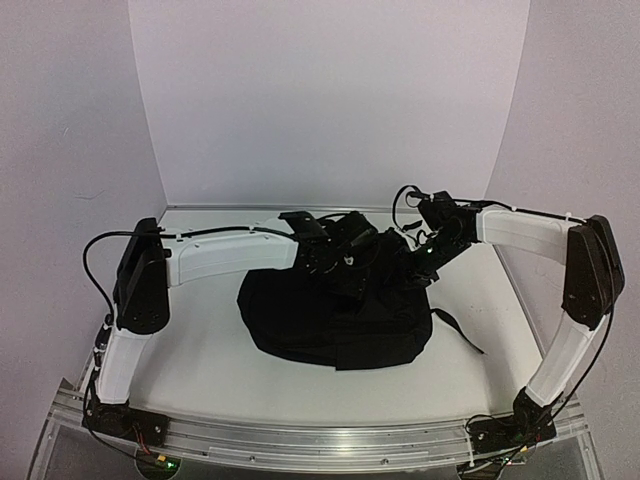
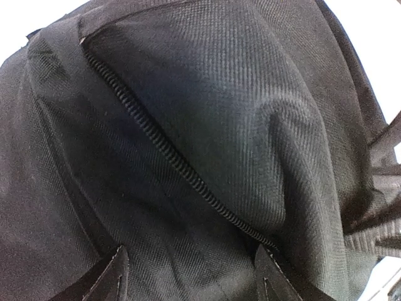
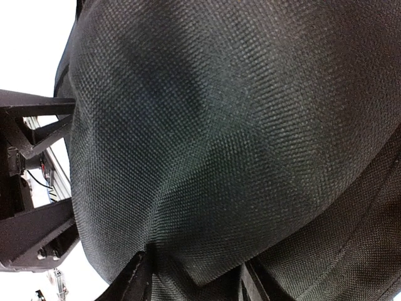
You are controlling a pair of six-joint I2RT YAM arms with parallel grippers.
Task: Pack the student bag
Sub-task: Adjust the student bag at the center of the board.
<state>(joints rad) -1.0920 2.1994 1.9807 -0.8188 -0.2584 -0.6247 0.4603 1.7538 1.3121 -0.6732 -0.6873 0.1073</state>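
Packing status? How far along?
Done: no loose items beside the student bag; its zipper looks closed where visible. In hand: left gripper and right gripper both straddle fabric at the bag's far end, grip unclear. Left: unclear, since contents are hidden.

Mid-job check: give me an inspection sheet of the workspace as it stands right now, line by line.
Surface: white table, with an aluminium rail along the near edge.
Job's things: the student bag lies mid-table. Its zipper looks closed where visible. A strap trails toward the right arm's side.
Clutter: nothing seen.
Grippers: left gripper and right gripper are both at the bag's far end. Their fingers are apart with fabric between them; a grip cannot be confirmed.
Cables: a black cable loop beside the left arm and a wrist cable on the right arm.
Surroundings: plain white walls.
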